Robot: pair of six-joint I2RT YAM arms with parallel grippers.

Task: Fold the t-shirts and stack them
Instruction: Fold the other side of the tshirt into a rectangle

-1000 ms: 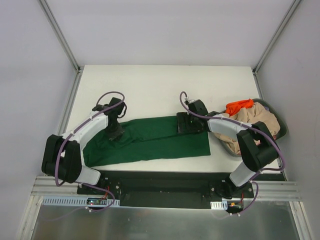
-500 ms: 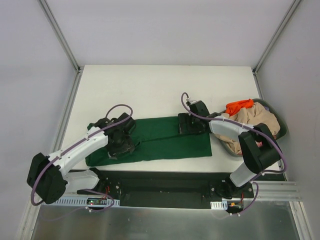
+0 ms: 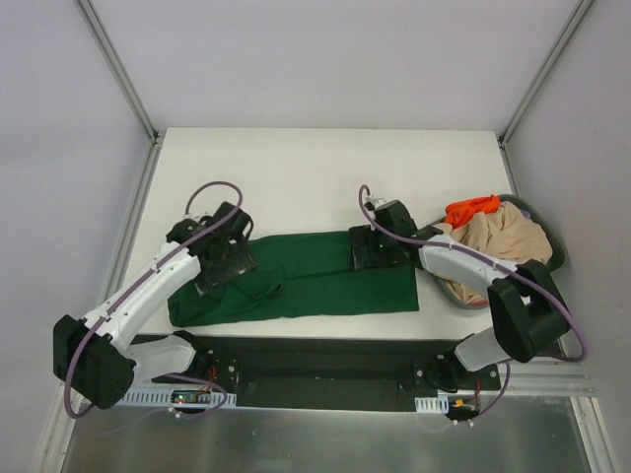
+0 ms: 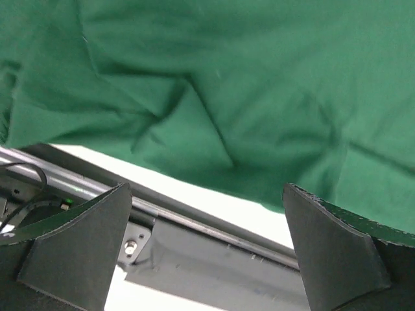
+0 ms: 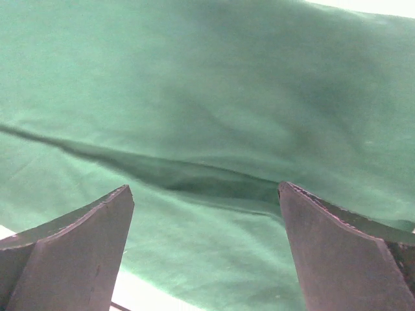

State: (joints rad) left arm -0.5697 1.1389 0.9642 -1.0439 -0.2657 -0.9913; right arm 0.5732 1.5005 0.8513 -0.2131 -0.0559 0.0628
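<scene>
The dark green t-shirt lies flat as a long band along the table's near edge, its left end creased and doubled over. My left gripper hovers over that left end, open, with nothing between its fingers. In the left wrist view the green t-shirt fills the top, and the near table edge shows below it. My right gripper is open over the shirt's far right part. The right wrist view shows mostly green cloth with one long fold.
At the right edge, a dark round basket holds a beige t-shirt with an orange t-shirt on top. A metal rail runs just below the table's near edge. The white table stretches behind the shirt.
My left gripper went from shut to open, letting go of the green shirt's left end after moving it toward the near edge, then drew back. The right arm barely moved.
</scene>
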